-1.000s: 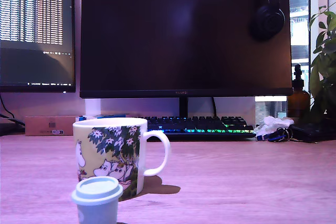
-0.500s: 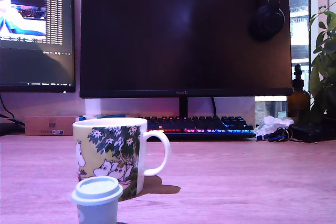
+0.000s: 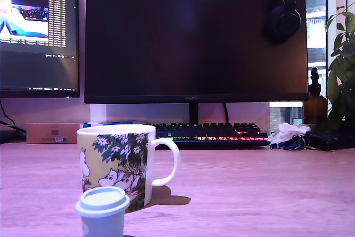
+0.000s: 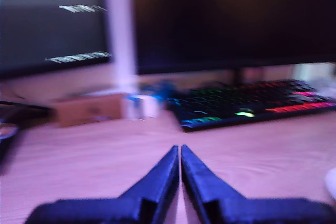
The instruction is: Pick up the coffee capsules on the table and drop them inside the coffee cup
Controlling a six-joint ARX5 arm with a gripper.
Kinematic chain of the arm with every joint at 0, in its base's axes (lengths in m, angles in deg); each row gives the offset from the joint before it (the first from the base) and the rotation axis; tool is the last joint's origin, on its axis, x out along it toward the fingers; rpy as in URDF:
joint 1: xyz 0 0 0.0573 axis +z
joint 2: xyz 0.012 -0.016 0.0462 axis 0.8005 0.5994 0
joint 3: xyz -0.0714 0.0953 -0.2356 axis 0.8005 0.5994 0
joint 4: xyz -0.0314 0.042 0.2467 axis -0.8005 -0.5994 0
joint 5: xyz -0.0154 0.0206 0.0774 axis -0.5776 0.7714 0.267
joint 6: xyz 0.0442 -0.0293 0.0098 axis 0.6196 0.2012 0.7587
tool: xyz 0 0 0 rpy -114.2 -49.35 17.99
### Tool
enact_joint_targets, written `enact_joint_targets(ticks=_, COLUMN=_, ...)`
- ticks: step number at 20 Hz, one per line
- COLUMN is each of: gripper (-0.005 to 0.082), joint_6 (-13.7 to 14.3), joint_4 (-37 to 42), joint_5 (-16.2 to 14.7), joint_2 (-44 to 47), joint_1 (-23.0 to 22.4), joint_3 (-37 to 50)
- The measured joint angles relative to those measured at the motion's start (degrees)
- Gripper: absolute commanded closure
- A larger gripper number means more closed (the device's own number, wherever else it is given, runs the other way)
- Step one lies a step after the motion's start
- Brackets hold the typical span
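While the gripper (image 4: 180, 150) sits closed and empty above the table (image 3: 266, 192), pickup has not begun; next, open over the capsule (image 3: 102, 212) beside the cup (image 3: 116, 162).

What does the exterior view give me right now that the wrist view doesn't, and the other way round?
Only the exterior view shows the pale yellowish cartoon-printed mug with a white handle, the pale blue-grey rimmed capsule in front of it, black headphones hung on the monitor, a brown bottle and a leafy plant.

Only the wrist view, which is blurred, shows the dark blue gripper, fingertips together with nothing between.

Both show the wood-grain table, backlit keyboard, large dark monitor and cardboard box.
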Motion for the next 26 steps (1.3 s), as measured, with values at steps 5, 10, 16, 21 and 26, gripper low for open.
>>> enact_joint_targets(ticks=5, gripper=0.0789, joint_6=-2.8, joint_4=-0.3, joint_5=-4.7, joint_2=0.0, joint_1=-5.5, joint_3=0.0)
enact_joint_targets(ticks=10, gripper=0.0788, joint_6=-2.9, joint_4=-3.0, joint_5=-5.3, joint_2=0.4, joint_1=-11.4, joint_3=0.0)
enact_joint_targets(ticks=16, gripper=0.0788, joint_6=-2.5, joint_4=-9.6, joint_5=-5.6, joint_2=6.1, joint_1=-17.5, joint_3=-1.4)
enact_joint_targets(ticks=21, gripper=0.0788, joint_6=0.5, joint_4=-11.8, joint_5=-5.6, joint_2=8.7, joint_1=-22.8, joint_3=-4.1)
enact_joint_targets(ticks=26, gripper=0.0788, joint_6=0.9, joint_4=-14.7, joint_5=-2.4, joint_2=9.4, joint_1=-29.5, joint_3=-5.6)
